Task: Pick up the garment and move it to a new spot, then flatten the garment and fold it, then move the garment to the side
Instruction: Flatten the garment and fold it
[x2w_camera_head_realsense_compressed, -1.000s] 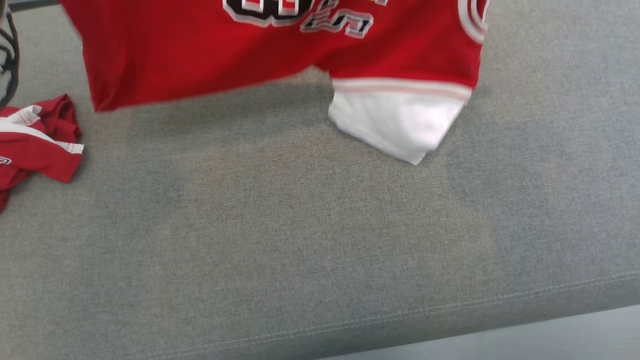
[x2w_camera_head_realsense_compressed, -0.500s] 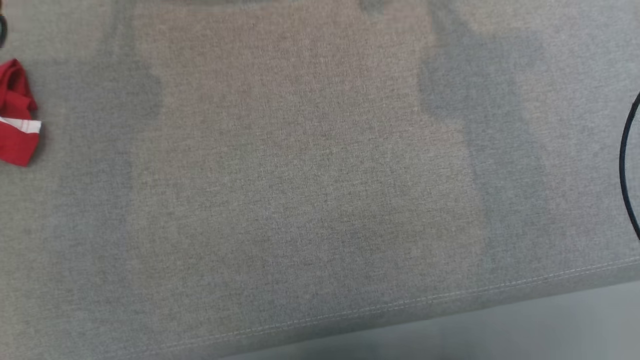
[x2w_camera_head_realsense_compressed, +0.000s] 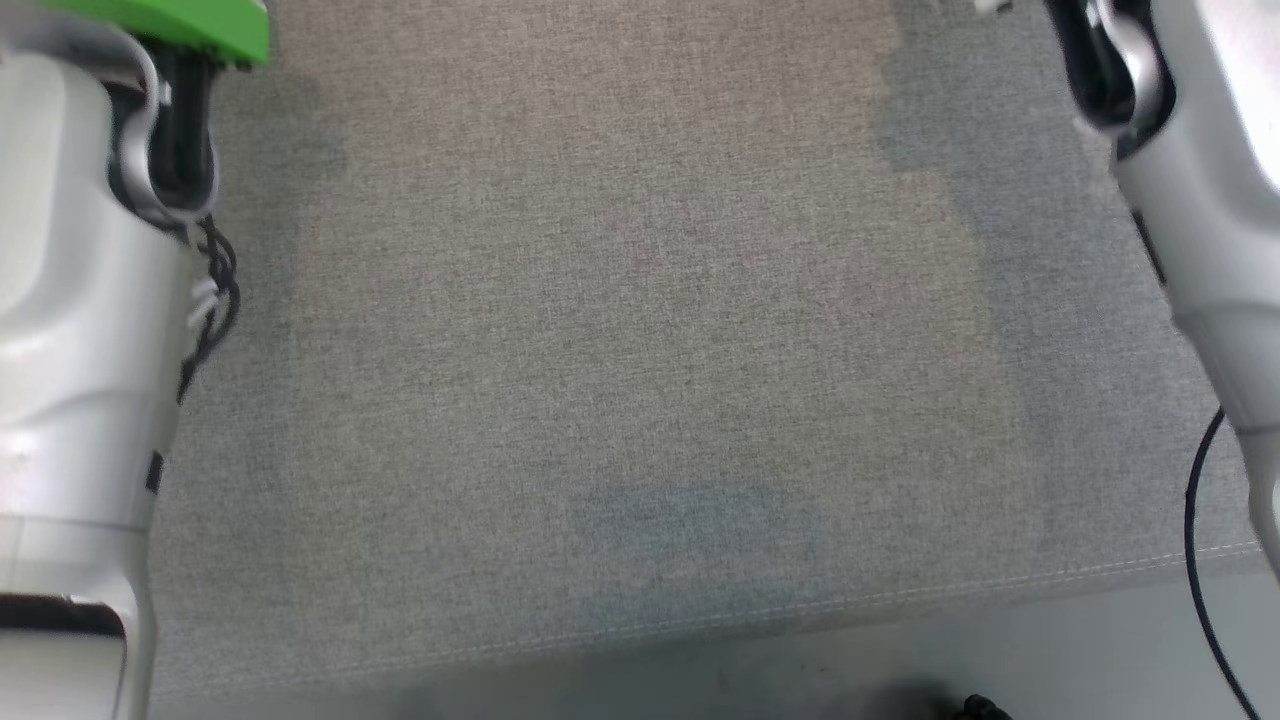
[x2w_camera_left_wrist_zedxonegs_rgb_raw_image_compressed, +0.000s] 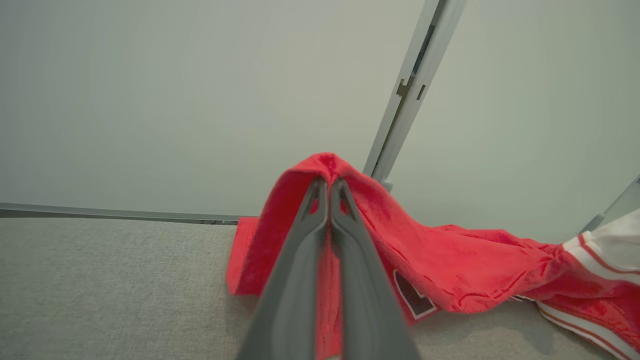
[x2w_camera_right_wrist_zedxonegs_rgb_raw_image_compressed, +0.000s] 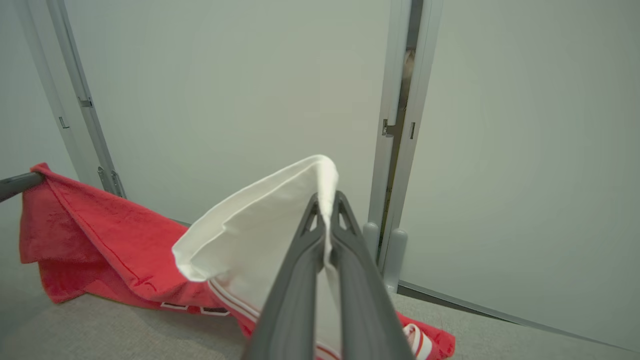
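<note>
Closest in, in the L wrist view, our L gripper (x2w_camera_left_wrist_zedxonegs_rgb_raw_image_compressed: 329, 189) has its two dark fingers pressed together w/ a fold of red cloth pinched at the tips. The garment (x2w_camera_left_wrist_zedxonegs_rgb_raw_image_compressed: 450, 260) humps just over those tips, hangs down either side of the fingers and trails off to that view's right, where its white-striped trim reaches the grey cushion (x2w_camera_left_wrist_zedxonegs_rgb_raw_image_compressed: 100, 280). In the R wrist view our R gripper (x2w_camera_right_wrist_zedxonegs_rgb_raw_image_compressed: 327, 202) is likewise clamped, this time on the garment's white section. The cloth peaks just above the tips and sags to that view's left, and the red body beyond stretches toward a dark finger at the left edge. In the head view the L forearm (x2w_camera_head_realsense_compressed: 80, 300) and R forearm (x2w_camera_head_realsense_compressed: 1200, 200) flank the cushion. Farthest back are pale wall panels (x2w_camera_left_wrist_zedxonegs_rgb_raw_image_compressed: 150, 100) and a metal upright (x2w_camera_left_wrist_zedxonegs_rgb_raw_image_compressed: 415, 85).
</note>
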